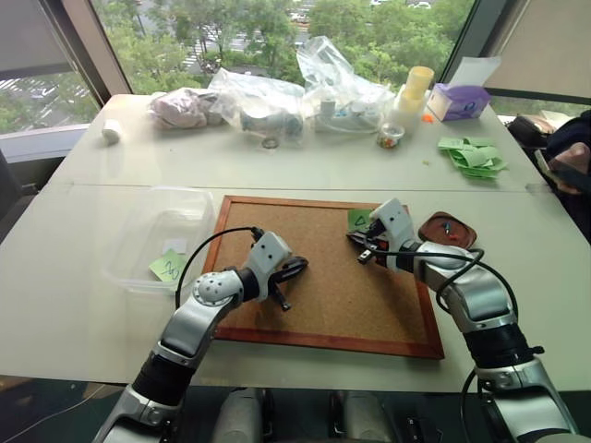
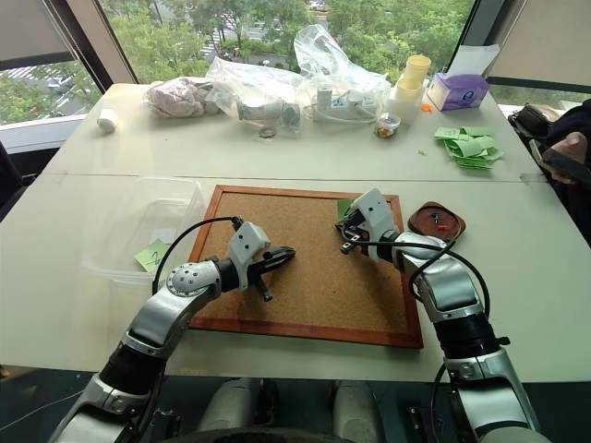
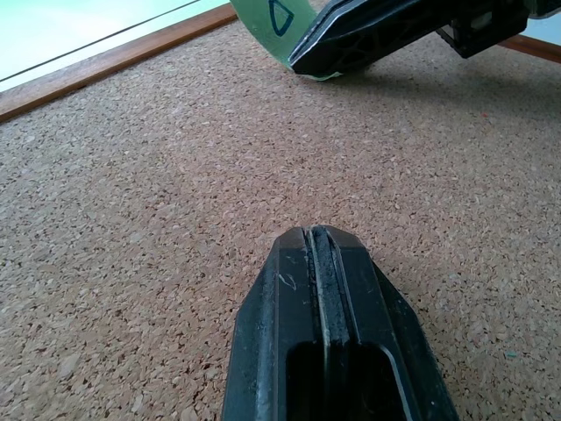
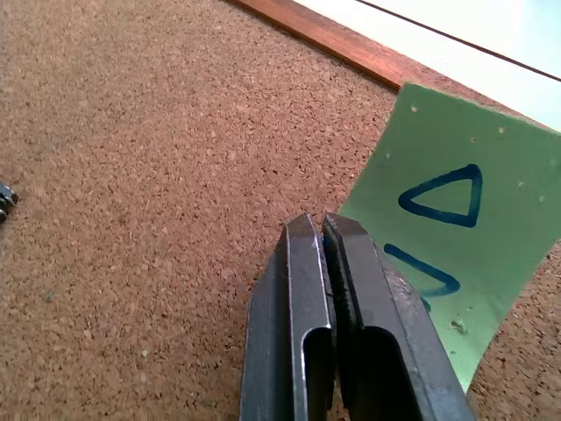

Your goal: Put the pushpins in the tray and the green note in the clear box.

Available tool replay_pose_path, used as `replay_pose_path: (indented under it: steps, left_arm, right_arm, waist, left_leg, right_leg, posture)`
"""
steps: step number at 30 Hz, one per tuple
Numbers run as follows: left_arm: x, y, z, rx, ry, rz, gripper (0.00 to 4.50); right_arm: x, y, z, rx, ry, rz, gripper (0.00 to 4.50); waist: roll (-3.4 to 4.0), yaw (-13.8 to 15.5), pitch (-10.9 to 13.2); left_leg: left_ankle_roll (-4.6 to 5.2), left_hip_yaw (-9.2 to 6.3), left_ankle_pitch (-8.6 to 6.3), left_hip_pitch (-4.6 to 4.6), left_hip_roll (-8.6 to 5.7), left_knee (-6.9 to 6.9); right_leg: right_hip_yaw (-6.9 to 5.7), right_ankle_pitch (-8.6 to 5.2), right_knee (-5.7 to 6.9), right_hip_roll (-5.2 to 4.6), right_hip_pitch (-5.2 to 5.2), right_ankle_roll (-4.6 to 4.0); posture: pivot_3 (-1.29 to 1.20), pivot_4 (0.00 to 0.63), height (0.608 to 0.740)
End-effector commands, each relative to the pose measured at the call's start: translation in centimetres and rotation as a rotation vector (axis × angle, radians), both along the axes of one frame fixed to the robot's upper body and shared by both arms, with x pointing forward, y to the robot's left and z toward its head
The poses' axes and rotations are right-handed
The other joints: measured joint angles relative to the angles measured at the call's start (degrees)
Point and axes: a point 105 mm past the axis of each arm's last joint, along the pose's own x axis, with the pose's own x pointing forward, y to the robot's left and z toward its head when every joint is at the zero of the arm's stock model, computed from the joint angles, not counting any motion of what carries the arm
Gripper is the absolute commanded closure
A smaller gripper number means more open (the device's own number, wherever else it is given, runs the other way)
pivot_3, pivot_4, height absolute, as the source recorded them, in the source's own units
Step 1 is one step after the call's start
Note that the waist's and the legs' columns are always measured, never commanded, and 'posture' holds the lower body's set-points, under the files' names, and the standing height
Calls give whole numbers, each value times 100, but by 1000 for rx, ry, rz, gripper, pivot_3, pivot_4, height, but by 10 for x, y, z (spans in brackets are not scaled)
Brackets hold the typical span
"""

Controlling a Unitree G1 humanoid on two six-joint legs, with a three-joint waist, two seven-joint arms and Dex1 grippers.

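The green note [image 4: 456,228], with a drawn triangle, lies at the far right of a corkboard [image 1: 323,277]. My right gripper [image 4: 320,224] is shut on the note's near edge, which curls up off the cork. The dark reddish-brown tray [image 1: 462,242] sits just right of the board, with small red pushpins [image 2: 441,221] in it. The clear box [image 1: 148,231] stands to the left of the board. Over the board's left half, my left gripper [image 3: 314,235] is shut with nothing in it, pointing toward the note [image 3: 263,22].
A paler green note [image 1: 167,266] with a scribble lies at the clear box's near side. Clear plastic bags [image 1: 277,97], a small cup [image 1: 391,137], a purple box [image 1: 459,100] and pale green papers [image 1: 473,155] line the far side. A person sits at the right edge.
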Motion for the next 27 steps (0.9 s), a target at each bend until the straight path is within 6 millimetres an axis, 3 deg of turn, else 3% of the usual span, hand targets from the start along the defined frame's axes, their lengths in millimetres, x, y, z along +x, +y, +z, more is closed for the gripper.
replay_pose_path:
  steps: [1,8,13,17,21,24,27]
  left_arm:
    - [-6,7,-28,56,106,30,4500]
    - [-6,8,-29,55,117,30,4500]
    - [-4,10,-27,60,103,32,4500]
    - [9,25,-14,67,63,56,4500]
    - [13,40,21,-68,91,12,4500]
    - [21,46,73,-282,143,-80,4500]
    - [36,45,95,-361,152,-85,4500]
  right_arm:
    - [-1,-2,24,3,-90,7,4489]
    - [-10,-1,74,71,-210,48,4489]
    - [-22,1,78,37,-203,107,4489]
    - [-36,8,78,3,-194,187,4489]
    - [-47,14,80,-23,-187,253,4489]
    - [-53,18,79,-66,-191,301,4489]
    - [-54,20,79,-70,-193,313,4489]
  waist:
    - [0,3,0]
    - [1,-8,1]
    - [1,-9,1]
    - [0,-11,2]
    - [-15,-62,12]
    - [-22,-46,28]
    - [-35,26,36]
  left_leg:
    - [0,0,0,-1,0,0]
    - [0,1,0,-10,0,0]
    - [9,-1,-5,-5,1,0]
    - [10,-1,-6,-6,0,0]
    - [30,-1,-17,-6,7,-1]
    - [10,-2,-6,-22,14,-1]
    - [-17,-8,10,-27,7,1]
  right_leg:
    - [0,0,0,0,0,0]
    - [0,0,-1,-1,-10,0]
    - [-1,0,-1,0,-6,0]
    - [-1,0,-1,-2,-8,0]
    - [-1,0,2,4,-15,-1]
    - [-1,0,10,15,-37,-1]
    - [-2,0,7,14,-31,0]
  posture:
    - [0,150,740]
    - [0,150,740]
    - [0,150,740]
    - [0,150,740]
    - [0,150,740]
    - [0,150,740]
    - [0,150,740]
